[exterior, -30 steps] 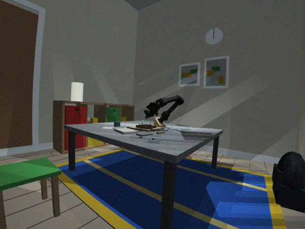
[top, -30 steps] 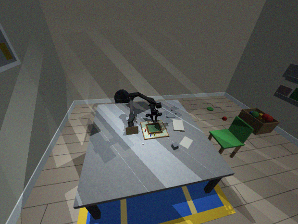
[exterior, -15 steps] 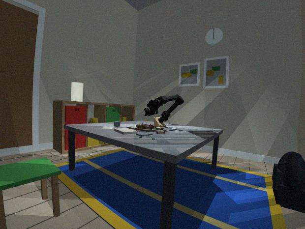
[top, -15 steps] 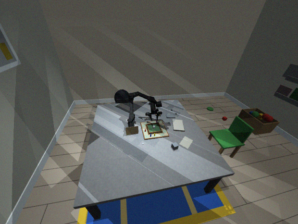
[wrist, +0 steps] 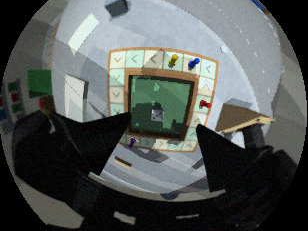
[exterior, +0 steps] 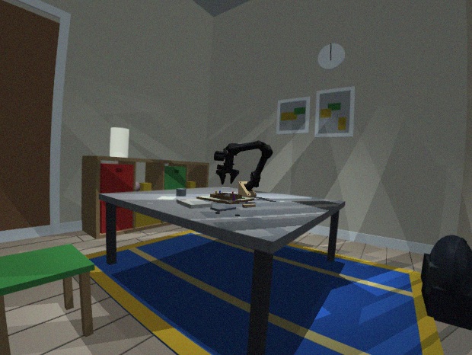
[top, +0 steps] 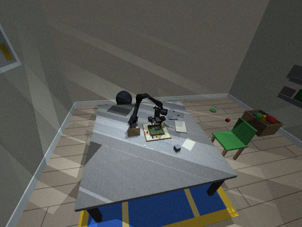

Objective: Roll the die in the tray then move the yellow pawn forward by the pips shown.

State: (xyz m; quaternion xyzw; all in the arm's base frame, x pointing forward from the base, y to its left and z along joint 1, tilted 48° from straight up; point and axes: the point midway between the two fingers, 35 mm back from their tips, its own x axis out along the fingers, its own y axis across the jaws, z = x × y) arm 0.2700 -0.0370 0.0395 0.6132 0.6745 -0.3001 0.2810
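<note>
No words or numbers are readable; only arrows on the board (wrist: 118,59).

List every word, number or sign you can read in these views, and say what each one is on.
No words, brand names or written numbers can be read in any view.
Arrow signs on the board squares: plain chevrons, no text.
Die in the green tray: its pips are too blurred to count.
Wall clock: one hand line shows, no numerals.
Framed pictures: coloured blocks only, no lettering.
</note>
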